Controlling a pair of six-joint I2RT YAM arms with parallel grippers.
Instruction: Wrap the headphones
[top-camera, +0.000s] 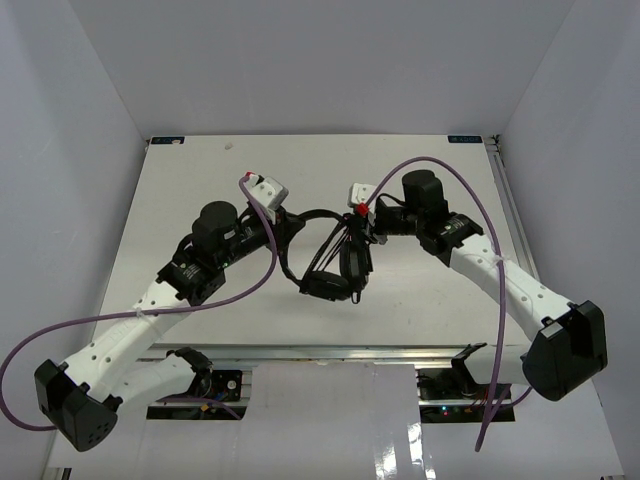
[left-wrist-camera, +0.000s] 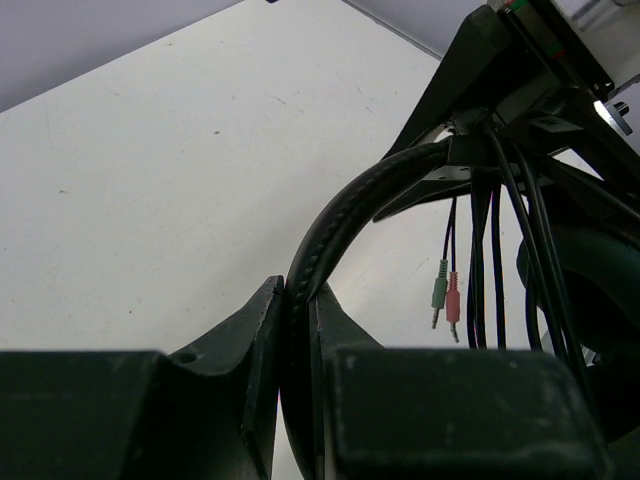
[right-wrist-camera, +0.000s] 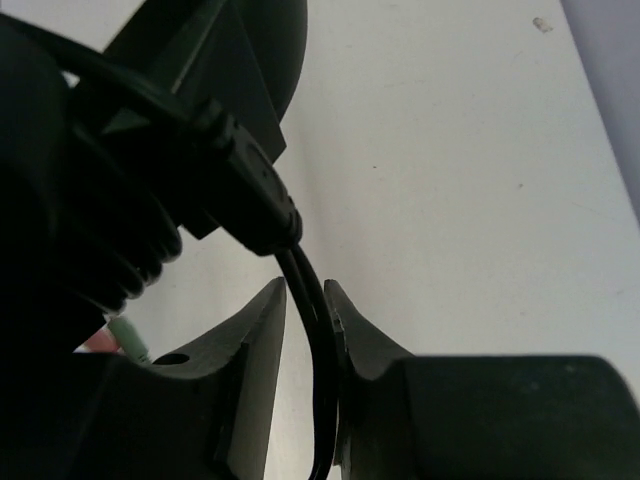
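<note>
Left wrist view: the left gripper (left-wrist-camera: 298, 290) is clenched on the padded headband (left-wrist-camera: 345, 215) of the headphones (top-camera: 335, 268), pinned between both fingers. Only this view resolves the green and pink plugs (left-wrist-camera: 446, 295), dangling behind among strands of thin cable (left-wrist-camera: 497, 250).

Right wrist view: the cable runs between the fingers of the right gripper (right-wrist-camera: 305, 285). A sliver of light shows beside it, so a firm grip cannot be confirmed.

Only the top view shows the headphones slung between both grippers over the middle of the white table (top-camera: 430, 300).
</note>
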